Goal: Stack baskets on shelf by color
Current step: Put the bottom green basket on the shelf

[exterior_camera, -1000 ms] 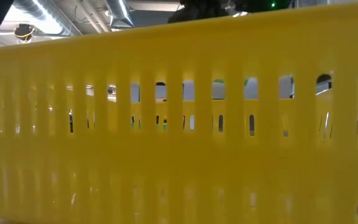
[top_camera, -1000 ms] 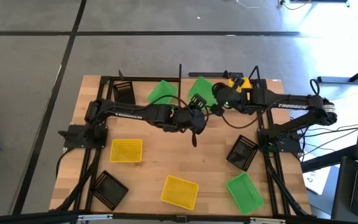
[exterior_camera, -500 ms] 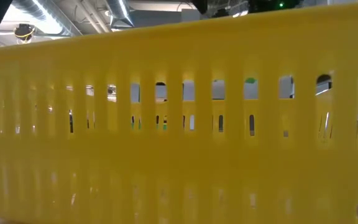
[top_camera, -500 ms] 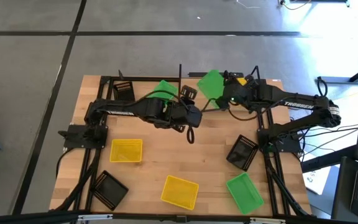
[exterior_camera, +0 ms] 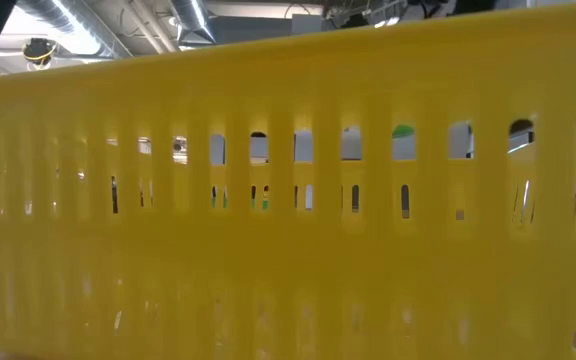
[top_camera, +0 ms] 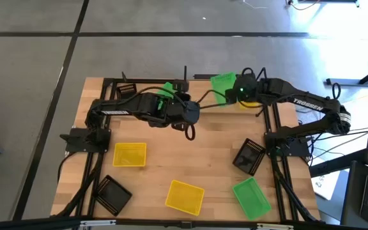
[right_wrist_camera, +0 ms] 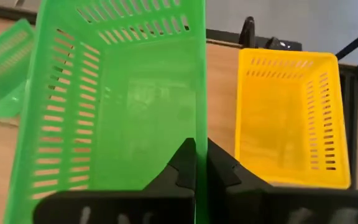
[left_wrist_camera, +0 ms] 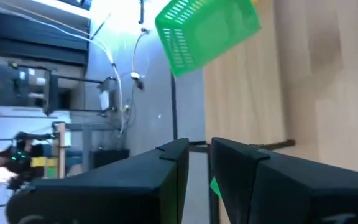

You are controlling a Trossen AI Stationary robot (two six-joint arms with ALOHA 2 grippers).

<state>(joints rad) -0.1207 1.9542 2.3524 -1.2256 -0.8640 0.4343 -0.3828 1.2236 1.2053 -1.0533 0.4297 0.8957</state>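
Five baskets lie loose on the tabletop (top_camera: 216, 169), nearest first: yellow basket (top_camera: 184, 197), green basket (top_camera: 252, 197) and black basket (top_camera: 113, 194) well short of the shelf (top_camera: 280, 86); farther on, a second yellow basket (top_camera: 130, 154) and a second black basket (top_camera: 249, 156).

Right gripper (right_wrist_camera: 196, 163), fingers clamped on the rim of a held green basket (right_wrist_camera: 114, 106), hangs at the shelf, just beside a shelved yellow basket (right_wrist_camera: 289, 118).

Left gripper (left_wrist_camera: 194, 163), fingers nearly together and empty, sits mid-table over another green basket (top_camera: 169, 91).

Judgement: early; most sorting remains. Black posts crowd the shelf; mid-table is open.
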